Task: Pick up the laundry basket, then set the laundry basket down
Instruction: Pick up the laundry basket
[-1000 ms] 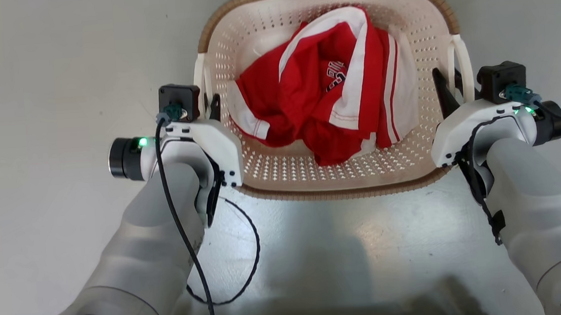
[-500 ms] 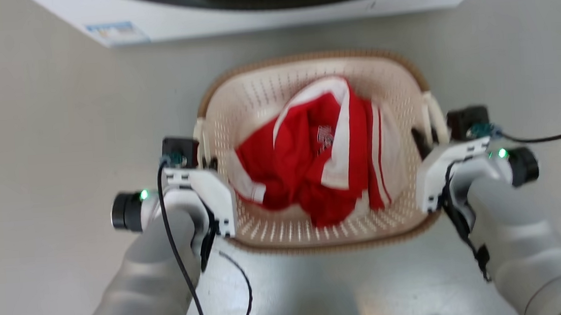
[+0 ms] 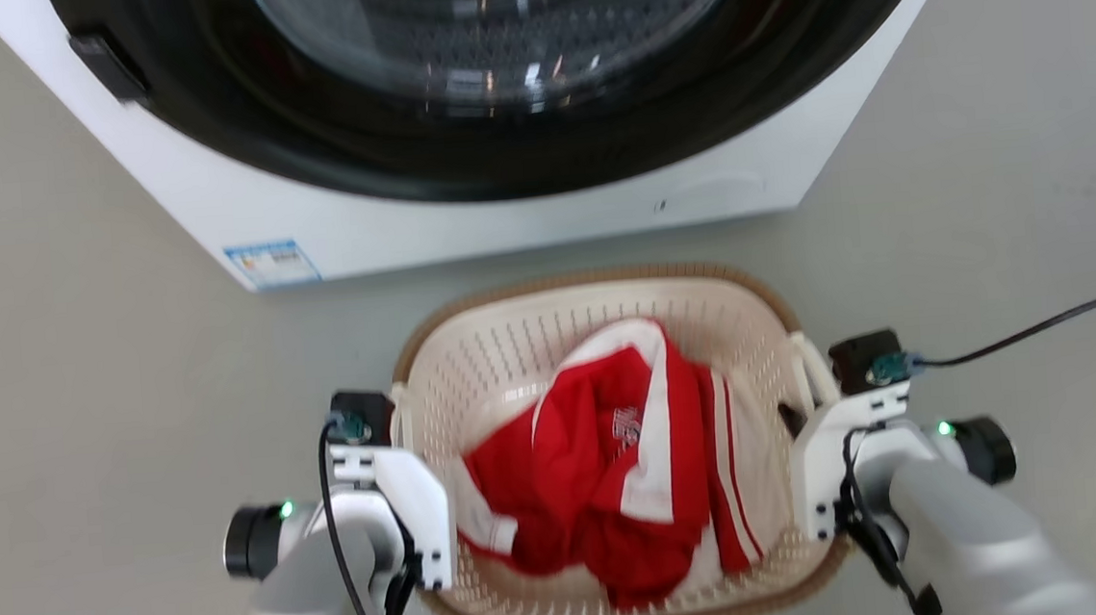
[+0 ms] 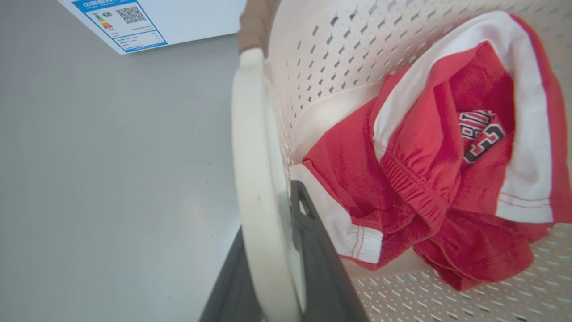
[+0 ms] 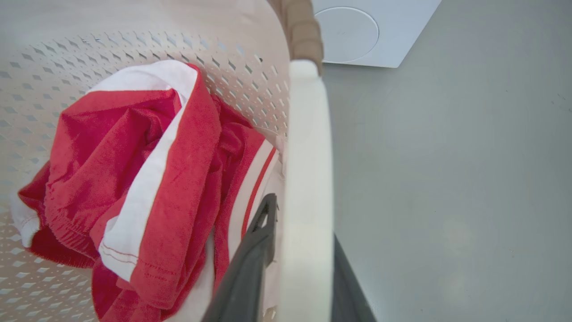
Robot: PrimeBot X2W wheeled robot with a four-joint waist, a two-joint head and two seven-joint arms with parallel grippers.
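The laundry basket (image 3: 595, 283) is cream with perforated walls and a brown woven-look rim, and sits low in the head view with a red and white garment (image 3: 617, 467) inside. My left gripper (image 3: 403, 419) is shut on its left white loop handle (image 4: 250, 179), one dark finger (image 4: 313, 255) inside the loop and the other outside. My right gripper (image 3: 799, 404) is shut on the right handle (image 5: 308, 179), with one finger (image 5: 254, 250) on the garment side. Whether the basket's bottom touches the floor I cannot tell.
A white front-loading washing machine (image 3: 503, 219) with a dark round door (image 3: 493, 70) stands just beyond the basket, a blue label (image 3: 272, 262) at its lower left corner. Grey floor (image 3: 61, 380) lies on both sides. A black cable (image 3: 1041, 326) trails from my right wrist.
The head camera has swung up and the washing machine has come into view. Basket and both arms now show lower and smaller. Both grippers keep their hold on the handles.
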